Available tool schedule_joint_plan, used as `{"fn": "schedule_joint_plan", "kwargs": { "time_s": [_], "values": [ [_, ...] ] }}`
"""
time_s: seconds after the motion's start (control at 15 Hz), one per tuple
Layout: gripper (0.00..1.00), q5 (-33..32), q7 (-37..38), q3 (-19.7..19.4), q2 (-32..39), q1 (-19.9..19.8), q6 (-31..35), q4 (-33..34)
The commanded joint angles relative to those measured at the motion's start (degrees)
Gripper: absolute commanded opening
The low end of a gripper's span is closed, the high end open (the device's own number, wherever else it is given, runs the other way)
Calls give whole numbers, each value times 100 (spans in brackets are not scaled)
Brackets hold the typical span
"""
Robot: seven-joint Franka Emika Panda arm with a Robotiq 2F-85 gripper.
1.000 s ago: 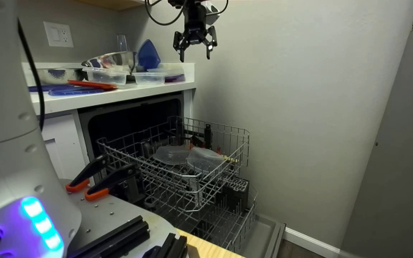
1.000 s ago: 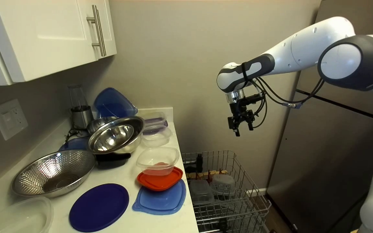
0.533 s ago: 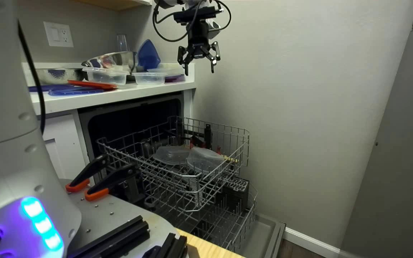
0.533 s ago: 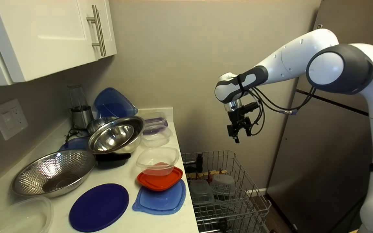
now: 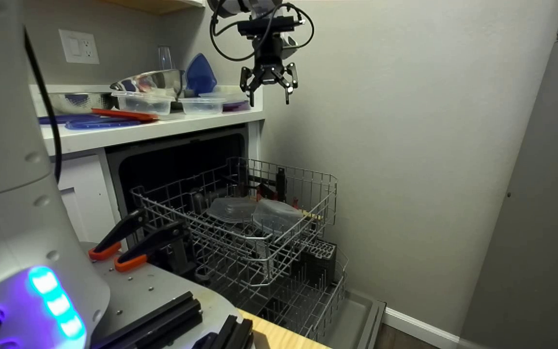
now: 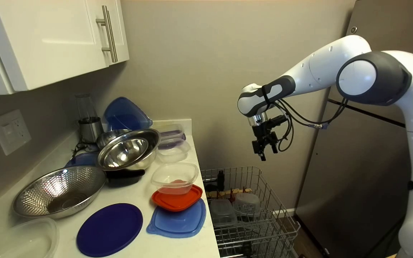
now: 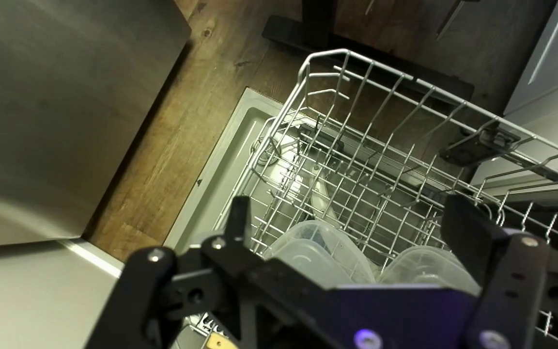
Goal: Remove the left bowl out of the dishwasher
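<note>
The dishwasher [image 5: 182, 162] stands open with its wire rack [image 7: 380, 64] pulled out. Two pale translucent bowls lie side by side in the upper rack. In both exterior views, the left bowl [image 5: 232, 209] [image 6: 222, 211] looks a little greyer than the right bowl [image 5: 276, 215] [image 6: 246, 203]. In the wrist view the order is reversed: the whiter bowl [image 7: 303, 259] is at left, the other [image 7: 422, 266] at right, their lower parts hidden by the gripper. My gripper [image 5: 269, 101] [image 6: 269, 154] [image 7: 347, 201] is open, empty and well above the rack, pointing down.
The counter [image 6: 163, 247] beside the rack holds steel bowls [image 6: 129, 150], a colander [image 6: 61, 191], clear containers and coloured lids. A black-handled item [image 5: 280, 184] stands at the rack's back. A wall lies beyond, and a grey fridge [image 6: 364, 172] stands to the side.
My gripper has moved down towards the rack, mostly in the first half second, and slightly right in an exterior view. It stays open. The bowls have not moved.
</note>
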Motion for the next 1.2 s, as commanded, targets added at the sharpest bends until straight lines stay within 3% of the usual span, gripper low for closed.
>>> {"fn": "schedule_joint_plan", "kwargs": {
  "time_s": [0.0, 0.13, 0.53, 0.87, 1.13],
  "values": [
    [100, 1, 1, 2, 5, 2, -19, 17],
    [100, 1, 1, 2, 5, 2, -19, 17],
    [100, -793, 528, 91, -319, 524, 1104, -1214],
    [100, -1331, 1025, 226, -263, 967, 1699, -1863],
    [100, -1808, 1205, 329, -140, 1240, 2535, -2330]
  ]
}}
